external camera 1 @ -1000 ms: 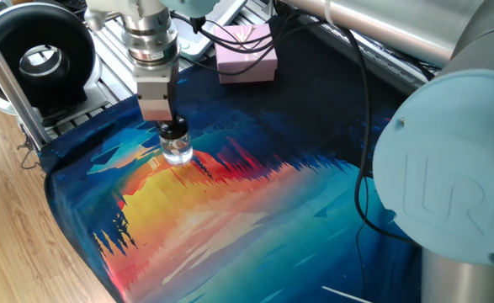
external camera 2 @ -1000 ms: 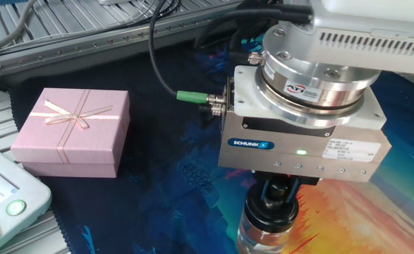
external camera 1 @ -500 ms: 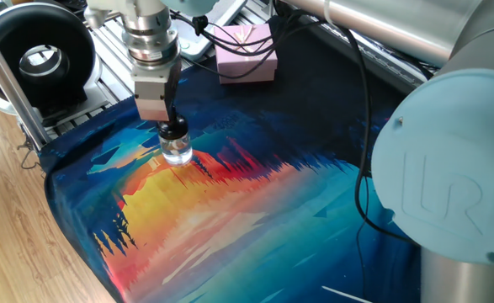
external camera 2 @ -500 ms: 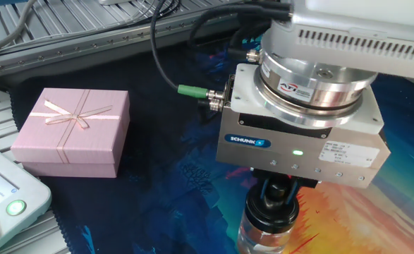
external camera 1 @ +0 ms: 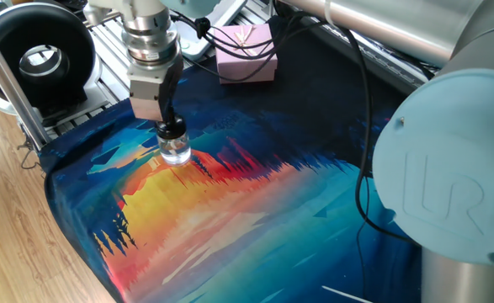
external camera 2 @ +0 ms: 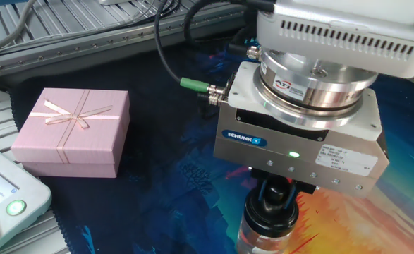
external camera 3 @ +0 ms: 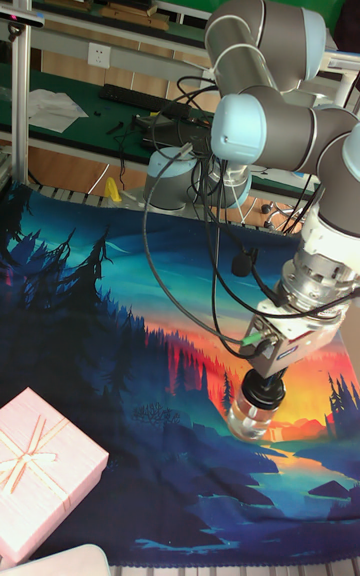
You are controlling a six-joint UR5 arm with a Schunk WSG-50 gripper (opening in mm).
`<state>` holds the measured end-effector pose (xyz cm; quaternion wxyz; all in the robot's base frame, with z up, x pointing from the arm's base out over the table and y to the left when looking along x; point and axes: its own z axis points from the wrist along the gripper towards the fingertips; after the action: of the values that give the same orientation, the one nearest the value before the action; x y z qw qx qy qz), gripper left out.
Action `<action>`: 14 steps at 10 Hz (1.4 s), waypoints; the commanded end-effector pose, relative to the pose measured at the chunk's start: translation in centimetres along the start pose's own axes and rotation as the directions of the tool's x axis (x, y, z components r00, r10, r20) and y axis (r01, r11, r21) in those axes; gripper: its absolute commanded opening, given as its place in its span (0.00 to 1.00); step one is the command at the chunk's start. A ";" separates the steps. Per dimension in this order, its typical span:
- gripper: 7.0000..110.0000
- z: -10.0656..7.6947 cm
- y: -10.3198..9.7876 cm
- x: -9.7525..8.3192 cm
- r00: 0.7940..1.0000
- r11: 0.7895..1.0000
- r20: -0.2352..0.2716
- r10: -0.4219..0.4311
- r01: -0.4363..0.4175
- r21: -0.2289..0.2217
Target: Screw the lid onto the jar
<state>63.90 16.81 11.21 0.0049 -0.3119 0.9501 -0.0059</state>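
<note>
The small clear glass jar (external camera 1: 177,151) (external camera 2: 263,240) (external camera 3: 250,420) stands upright on the colourful landscape mat. The black lid (external camera 1: 172,130) (external camera 2: 271,210) (external camera 3: 263,390) sits on its neck. My gripper (external camera 1: 170,126) (external camera 2: 276,199) (external camera 3: 265,383) comes straight down from above, its fingers shut on the lid. The silver gripper body hides most of the fingers in the close fixed view.
A pink gift box (external camera 1: 246,53) (external camera 2: 71,132) (external camera 3: 42,472) with a ribbon lies on the mat away from the jar. A black round device (external camera 1: 38,55) stands off the mat's corner. Cables (external camera 1: 360,84) run across the back. A white control box (external camera 2: 5,201) sits at the edge.
The gripper body has turned about its vertical axis while staying over the jar, with the green connector swinging round. The jar has not shifted on the mat.
</note>
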 end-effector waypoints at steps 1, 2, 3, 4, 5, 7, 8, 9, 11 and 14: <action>0.00 -0.1 -0.1 0.0 0.995 0.995 0.002 0.096 -0.096 0.001; 0.00 -0.1 -0.1 -0.1 0.992 0.992 0.002 0.122 -0.122 0.001; 0.00 -0.1 0.1 0.0 0.989 0.989 0.001 0.150 -0.150 -0.005; 0.00 -0.1 0.2 0.1 0.983 0.983 -0.004 0.182 -0.182 -0.009; 0.00 -0.1 0.1 0.2 0.979 0.979 -0.010 0.206 -0.206 -0.005; 0.00 0.0 0.4 0.2 0.970 0.969 -0.017 0.244 -0.245 -0.019; 0.00 -0.1 0.2 0.1 0.962 0.962 -0.019 0.271 -0.271 -0.013; 0.00 -0.1 -0.2 0.2 0.953 0.953 -0.024 0.302 -0.302 0.001; 0.00 -0.3 -0.4 -0.4 0.931 0.931 -0.012 0.364 -0.364 -0.004; 0.00 -0.4 -0.3 -1.3 0.897 0.897 -0.002 0.441 -0.441 -0.013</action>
<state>64.53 16.76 11.40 0.0004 -0.1298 0.9915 -0.0083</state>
